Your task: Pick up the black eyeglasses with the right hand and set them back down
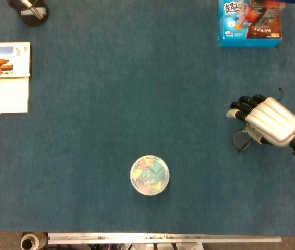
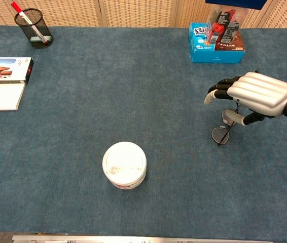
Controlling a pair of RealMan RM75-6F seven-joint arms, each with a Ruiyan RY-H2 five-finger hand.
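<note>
Blue carpet-like cover on the bench [image 2: 158,101], and the black eyeglasses [image 2: 220,134] are lying on it over on the right side, partly under the right hand [image 2: 255,94]. That hand sits just above them with fingers curled down, but I honestly can't tell if it's actually gripping the frame or not. Further out there's a white tub [image 2: 124,164] near the front middle, a blue box [image 2: 216,36] at the back right, plus a book [image 2: 4,82] and mesh pen cup [image 2: 33,28] on the left.

white tub [image 2: 124,164], pen cup [image 2: 34,28], blue box [image 2: 215,37]
</note>
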